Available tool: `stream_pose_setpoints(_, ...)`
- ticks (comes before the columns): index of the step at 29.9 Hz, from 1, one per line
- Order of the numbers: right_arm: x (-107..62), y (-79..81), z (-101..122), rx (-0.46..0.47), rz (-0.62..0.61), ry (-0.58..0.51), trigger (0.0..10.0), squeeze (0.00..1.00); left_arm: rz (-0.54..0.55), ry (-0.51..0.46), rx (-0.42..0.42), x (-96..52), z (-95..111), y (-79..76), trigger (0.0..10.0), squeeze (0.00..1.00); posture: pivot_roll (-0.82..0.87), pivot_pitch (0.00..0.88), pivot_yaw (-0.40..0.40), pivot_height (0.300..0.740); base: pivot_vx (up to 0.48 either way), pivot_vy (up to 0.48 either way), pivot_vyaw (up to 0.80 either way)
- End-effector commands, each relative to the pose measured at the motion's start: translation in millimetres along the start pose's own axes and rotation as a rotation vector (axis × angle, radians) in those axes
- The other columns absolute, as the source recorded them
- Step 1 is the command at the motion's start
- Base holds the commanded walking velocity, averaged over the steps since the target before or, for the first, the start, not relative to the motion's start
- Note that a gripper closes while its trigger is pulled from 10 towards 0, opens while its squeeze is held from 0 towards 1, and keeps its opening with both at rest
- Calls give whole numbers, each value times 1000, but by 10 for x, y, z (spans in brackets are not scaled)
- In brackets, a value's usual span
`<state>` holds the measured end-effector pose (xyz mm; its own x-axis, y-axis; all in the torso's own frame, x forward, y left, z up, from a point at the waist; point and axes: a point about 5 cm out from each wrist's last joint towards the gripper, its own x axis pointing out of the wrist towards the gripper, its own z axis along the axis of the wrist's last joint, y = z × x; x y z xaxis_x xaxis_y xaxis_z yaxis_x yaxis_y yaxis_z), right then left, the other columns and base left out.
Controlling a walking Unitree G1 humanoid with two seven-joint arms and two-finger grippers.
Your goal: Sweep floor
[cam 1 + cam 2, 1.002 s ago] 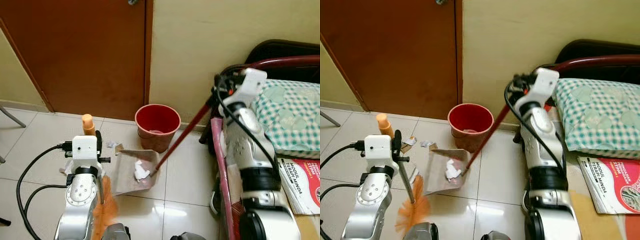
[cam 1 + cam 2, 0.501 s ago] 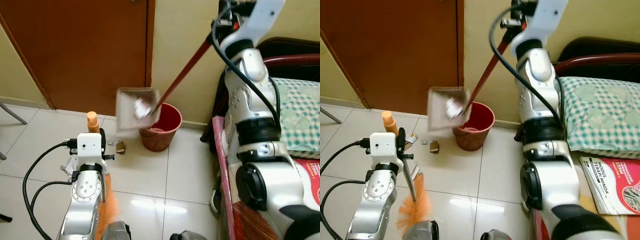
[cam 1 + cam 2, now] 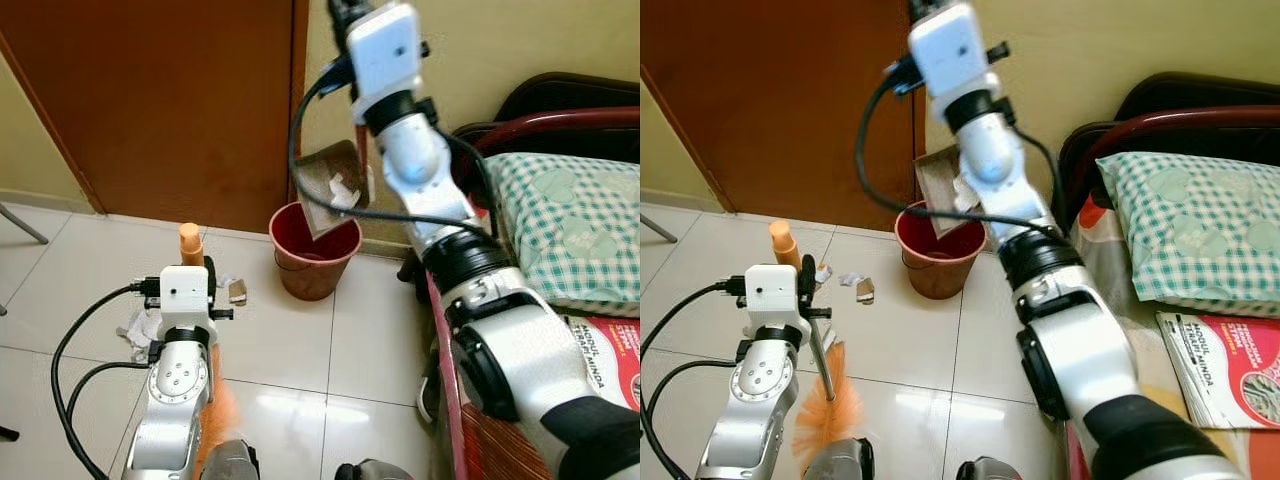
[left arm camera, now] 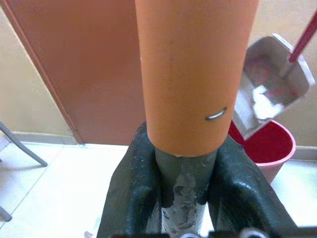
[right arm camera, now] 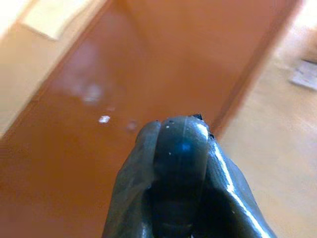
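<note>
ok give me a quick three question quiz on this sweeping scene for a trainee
1. True or false: the dustpan is lying flat on the floor.
2. What does the left pincer hold? A) a book B) the broom handle C) the bucket rim
3. Fill in: the tilted dustpan hangs above the red ____.

Key:
1. False. The right arm holds it raised and tilted, with white paper scraps still in it.
2. B. Its fingers are shut around the grey shaft just below the orange sleeve; the orange bristles rest near the floor.
3. bucket, which stands by the wall beside the brown door.

Littered tiles [image 3: 290,345] beside bucket [image 3: 314,262] (bed [image 3: 560,230] right)
</note>
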<state>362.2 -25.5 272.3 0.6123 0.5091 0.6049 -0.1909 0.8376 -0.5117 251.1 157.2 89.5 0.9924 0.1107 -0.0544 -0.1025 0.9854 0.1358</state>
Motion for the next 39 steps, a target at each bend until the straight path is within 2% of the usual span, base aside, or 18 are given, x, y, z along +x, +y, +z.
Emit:
stream_pose_setpoints(1,26,23,115,-53,20,-98,10000,0,12,2,-6,-27,-9,4,10000,0,131,79,-83,740,0,0,0)
stream_pose_setpoints(2,26,23,115,-53,20,-98,10000,0,12,2,-6,-27,-9,4,10000,0,131,79,-83,740,0,0,0)
stream_pose_setpoints(4,-21,138,109,-71,61,-117,10000,0,12,4,-6,-22,-15,7,10000,0,144,78,-83,740,0,0,0)
stream_pose_setpoints(8,-69,271,114,-82,94,-138,10000,0,4,0,3,-17,-9,23,10000,0,180,83,-69,740,0,0,0)
stream_pose_setpoints(15,-200,361,26,-79,125,-122,10000,0,23,-5,-2,-37,-1,20,10000,0,211,87,-97,740,0,0,0)
stream_pose_setpoints(20,-215,343,11,-79,114,-120,10000,0,17,2,-6,-75,-23,-13,10000,0,212,86,-99,740,0,0,0)
stream_pose_setpoints(22,-201,307,20,-65,90,-118,10000,0,13,3,-6,-77,-25,-22,10000,0,212,83,-100,740,0,0,0)
stream_pose_setpoints(26,-83,128,146,-28,-14,-160,10000,0,8,-6,1,-24,-3,-5,10000,0,208,73,-95,740,0,0,0)
stream_pose_setpoints(28,-66,102,165,-21,-27,-165,10000,0,9,-10,1,-11,6,-1,10000,0,208,73,-95,740,0,0,0)
stream_pose_setpoints(31,32,-80,220,88,-136,-142,10000,0,5,-27,-2,29,55,-11,10000,0,198,70,-96,740,0,0,0)
stream_pose_setpoints(32,32,-80,220,88,-136,-142,10000,0,5,-27,-2,29,55,-11,10000,0,198,70,-96,740,0,0,0)
stream_pose_setpoints(34,63,-198,230,152,-198,-121,10000,0,7,-31,-8,20,66,-30,10000,0,169,69,-100,740,0,0,0)
stream_pose_setpoints(36,80,-252,253,181,-223,-121,10000,0,8,-30,-10,6,60,-36,10000,0,169,69,-100,740,0,0,0)
stream_pose_setpoints(38,100,-337,290,252,-266,-113,10000,0,-11,-24,-7,-13,42,-61,10000,0,143,79,-94,740,0,0,0)
stream_pose_setpoints(39,100,-337,290,252,-266,-113,10000,0,-11,-24,-7,-13,42,-61,10000,0,143,79,-94,740,0,0,0)
